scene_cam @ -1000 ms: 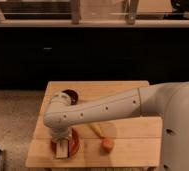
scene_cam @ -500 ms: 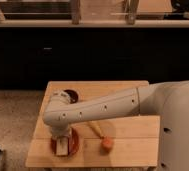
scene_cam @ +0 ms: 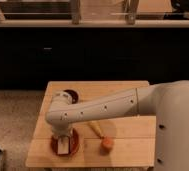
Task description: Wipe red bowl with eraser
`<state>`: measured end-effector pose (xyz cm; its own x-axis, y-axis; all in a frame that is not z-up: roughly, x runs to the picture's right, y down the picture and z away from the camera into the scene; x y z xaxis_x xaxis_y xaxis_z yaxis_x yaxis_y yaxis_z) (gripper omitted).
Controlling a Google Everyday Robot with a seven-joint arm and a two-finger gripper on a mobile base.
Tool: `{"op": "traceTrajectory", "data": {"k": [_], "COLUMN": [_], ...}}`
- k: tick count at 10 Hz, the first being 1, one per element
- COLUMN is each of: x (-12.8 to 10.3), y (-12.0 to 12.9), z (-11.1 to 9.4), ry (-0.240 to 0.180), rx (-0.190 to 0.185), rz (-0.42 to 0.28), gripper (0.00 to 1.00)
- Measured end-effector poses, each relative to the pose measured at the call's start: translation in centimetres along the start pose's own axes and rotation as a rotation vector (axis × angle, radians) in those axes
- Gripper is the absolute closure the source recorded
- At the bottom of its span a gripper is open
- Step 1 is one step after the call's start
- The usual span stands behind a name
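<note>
Red bowl near the front-left corner of the wooden worktop, eraser upright inside it, gripper directly above the eraser, shut, cannot tell whether it holds the block, yellow stick and orange lump just right, maroon bowl toward the back-left corner

The hand hangs over red bowl; eraser in it.
</note>
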<state>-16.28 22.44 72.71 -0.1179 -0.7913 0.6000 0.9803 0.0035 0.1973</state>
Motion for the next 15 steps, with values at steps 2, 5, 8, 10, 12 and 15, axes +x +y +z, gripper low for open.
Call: {"op": "traceTrajectory", "data": {"k": [2, 5, 8, 10, 12, 15], "x": [0.2, 0.4, 1.3, 1.8, 2.4, 2.2], "y": [1.0, 2.0, 1.9, 1.2, 0.9, -0.5], "z": [2.6, 3.7, 1.7, 0.7, 0.4, 1.2], "ry": [-0.016, 0.029, 0.084, 0.111, 0.121, 0.081], "rx": [-0.005, -0.010, -0.010, -0.003, 0.012, 0.040], "rz": [0.014, 0.042, 0.038, 0.024, 0.015, -0.027], "gripper": [1.00, 1.00, 1.00, 1.00, 1.00, 1.00]}}
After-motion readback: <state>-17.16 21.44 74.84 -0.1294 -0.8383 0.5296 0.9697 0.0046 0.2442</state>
